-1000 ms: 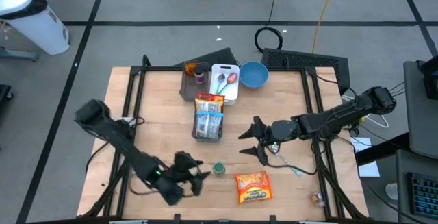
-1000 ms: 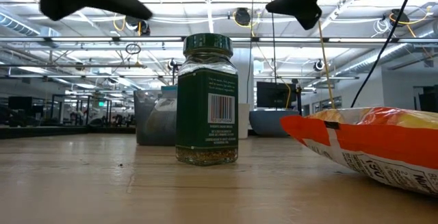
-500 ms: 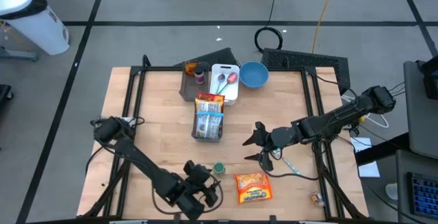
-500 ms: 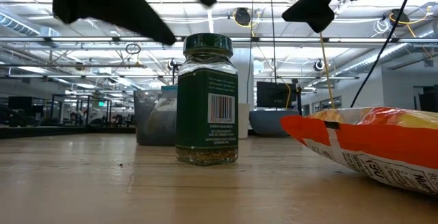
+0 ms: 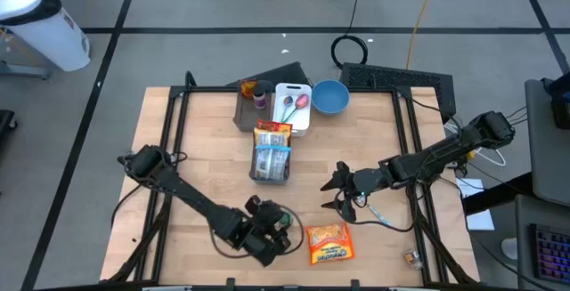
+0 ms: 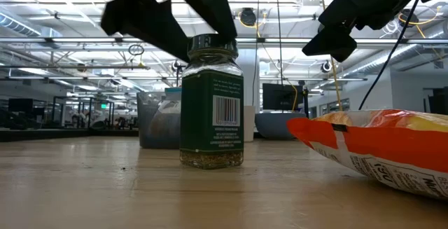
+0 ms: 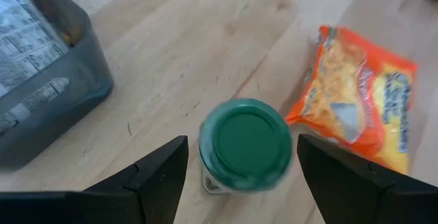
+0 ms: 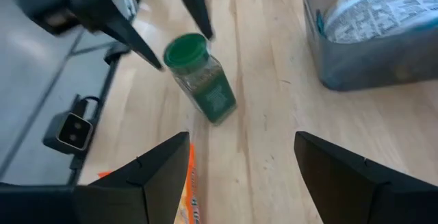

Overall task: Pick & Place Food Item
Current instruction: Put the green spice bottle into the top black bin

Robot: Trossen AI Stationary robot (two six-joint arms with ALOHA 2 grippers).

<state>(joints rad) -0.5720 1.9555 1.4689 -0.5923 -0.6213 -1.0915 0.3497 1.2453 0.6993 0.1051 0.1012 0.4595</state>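
Spice jar [image 6: 212, 101] with a green lid stands upright on the wooden desk [image 5: 205, 166], near the front edge, with an orange snack bag [image 5: 328, 243] lying flat just beside it. The left hand [image 7: 239, 176] hangs directly over the jar, its two fingers [image 7: 154, 172] spread wide to either side of the green lid and not touching it. The right hand [image 5: 337, 191] hovers above the desk a little way off, beyond the snack bag, its fingers apart and holding nothing. A grey bin [image 5: 270, 162] with packaged items sits near the desk's middle. Farther back are a white tray [image 5: 292, 106] holding spoons and a blue bowl [image 5: 329, 97].
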